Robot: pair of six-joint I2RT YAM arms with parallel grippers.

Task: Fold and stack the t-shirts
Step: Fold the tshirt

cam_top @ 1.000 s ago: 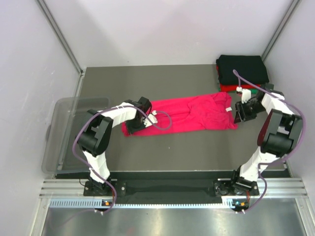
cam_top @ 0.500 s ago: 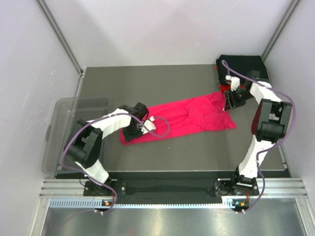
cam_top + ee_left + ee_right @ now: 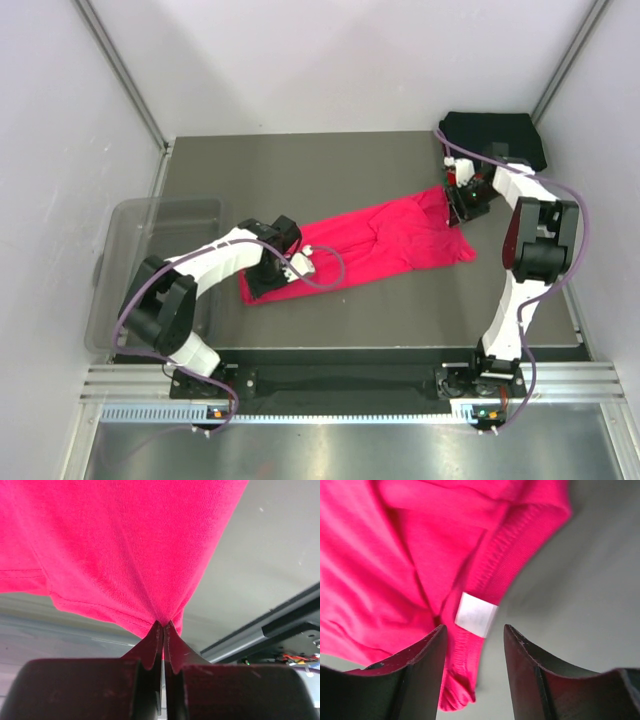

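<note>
Dark grey table point(image 3: 300, 170) spread out below. Across its middle lies the magenta t-shirt point(image 3: 375, 238), a long rumpled strip running diagonally from near-left up toward far-right, creased through the centre. In the far right corner sits the folded stack point(image 3: 495, 135), black on top, just beyond the shirt's collar end. Left gripper point(image 3: 162, 629) is clamped tight on the hem at the near-left end, cloth puckering into the pinch. Right gripper point(image 3: 475, 632) stands part open astride the ribbed collar; whether it touches cloth is hard to tell. Between its fingers, the small white neck label point(image 3: 476, 614).
</note>
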